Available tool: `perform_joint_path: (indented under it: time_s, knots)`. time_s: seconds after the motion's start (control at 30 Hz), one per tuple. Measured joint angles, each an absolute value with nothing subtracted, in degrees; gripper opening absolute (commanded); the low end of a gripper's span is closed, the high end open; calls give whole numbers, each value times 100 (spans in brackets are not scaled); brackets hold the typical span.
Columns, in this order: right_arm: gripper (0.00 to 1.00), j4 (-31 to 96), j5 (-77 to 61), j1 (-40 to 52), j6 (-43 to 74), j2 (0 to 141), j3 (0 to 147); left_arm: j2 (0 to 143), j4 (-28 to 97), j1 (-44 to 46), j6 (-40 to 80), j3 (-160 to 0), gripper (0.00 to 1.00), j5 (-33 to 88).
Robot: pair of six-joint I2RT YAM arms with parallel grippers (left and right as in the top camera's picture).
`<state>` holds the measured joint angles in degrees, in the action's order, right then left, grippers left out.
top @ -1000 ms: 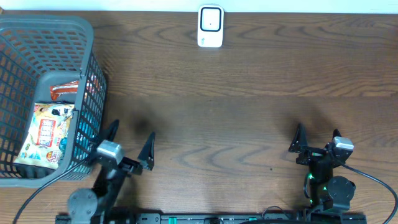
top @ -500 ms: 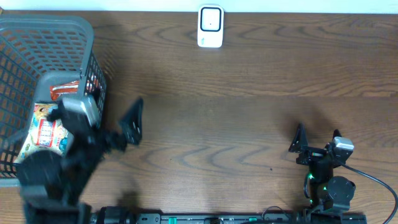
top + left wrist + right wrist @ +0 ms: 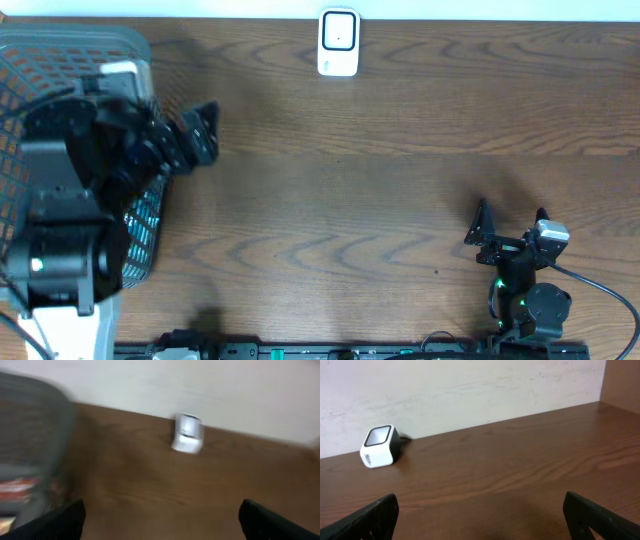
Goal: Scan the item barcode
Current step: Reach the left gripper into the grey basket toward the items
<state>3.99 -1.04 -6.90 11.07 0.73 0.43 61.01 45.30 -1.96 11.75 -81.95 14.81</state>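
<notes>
Left gripper: jaws spread wide, nothing held; raised over right wall of basket.
Right gripper: jaws spread wide, nothing held; parked low at near right of table.
Item: red-and-white packet, blurred, lodged in basket; hidden under left arm in overhead view.
Scanner: white, set at far edge, centre, well apart from both grippers.

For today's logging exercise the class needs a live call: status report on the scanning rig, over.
Left gripper open, empty, beside basket. Right gripper open, empty, low over table. Packet in basket, blurred. Scanner unobstructed.
</notes>
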Motion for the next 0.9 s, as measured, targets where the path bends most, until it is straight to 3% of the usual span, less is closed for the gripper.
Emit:
perform_joint_path:
  time_s: [0.2,0.5,0.73,0.9]
  knots:
    - [99,399,-104,-690,1105,73,43,6523,5083,-1415,2427,-9039,98,434]
    - [99,401,-102,-690,1107,73,40,7581,6816,-3389,3680,-9306,98,40]
    - [99,399,-102,-690,1107,73,40,8892,7590,-3542,3760,-9297,98,14]
    - [99,399,-102,-690,1107,73,40,9522,7660,-3542,2867,-9297,98,331]
